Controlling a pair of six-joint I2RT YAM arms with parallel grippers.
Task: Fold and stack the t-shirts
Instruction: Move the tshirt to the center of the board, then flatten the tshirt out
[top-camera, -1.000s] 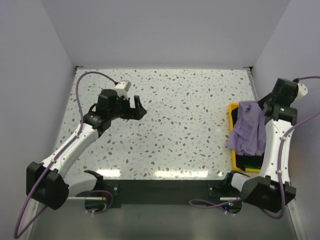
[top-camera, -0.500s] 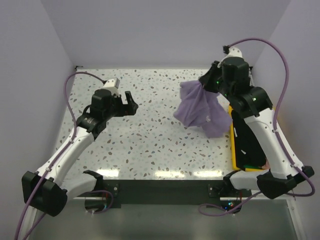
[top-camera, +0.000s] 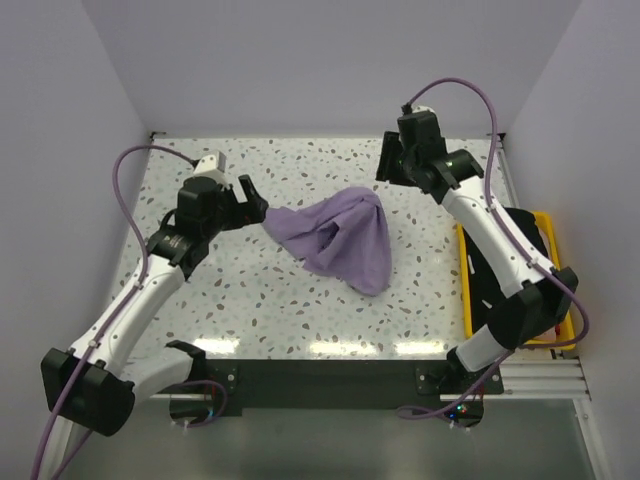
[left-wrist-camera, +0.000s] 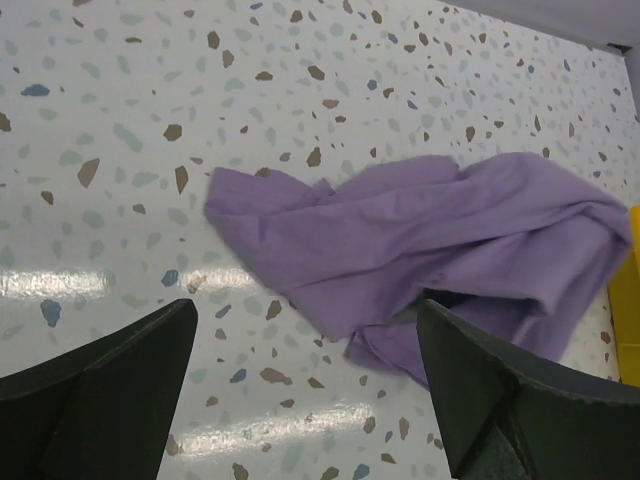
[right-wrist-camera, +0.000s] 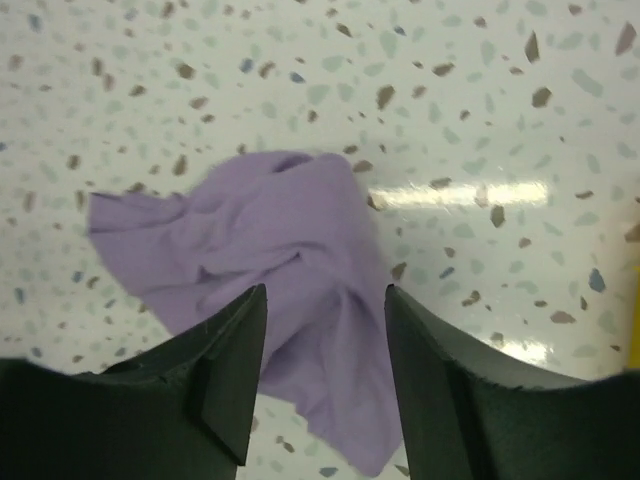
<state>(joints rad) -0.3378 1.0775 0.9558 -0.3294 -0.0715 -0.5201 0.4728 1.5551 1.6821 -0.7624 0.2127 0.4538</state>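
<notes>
A speckled terrazzo table (top-camera: 300, 310) enclosed by pale walls (top-camera: 300, 60) forms the work surface. A yellow bin (top-camera: 549, 221) stands at its right edge, largely hidden by the right arm; its contents cannot be identified.

The lavender t-shirt (top-camera: 335, 240) lies crumpled near the table centre, unfolded. The heap is roughly triangular. Its long axis runs from a flat corner on the left to a bulkier bunched end on the right, slanting toward the near edge.

The left gripper (top-camera: 255, 205) has its jaws spread wide and holds nothing. In the top view it sits just beside the shirt's left corner. The left wrist view shows that corner ahead of the gripper, lined up with the gap between the jaws.

The right gripper (top-camera: 390, 165) is likewise spread and empty. It stands beyond the far right peak of the heap, near it but apart.

Assessment: the left arm is the nearer one. The flat left corner points toward it, making that corner the likeliest first grasp point for spreading the shirt. Clearance above the cloth cannot be judged.
</notes>
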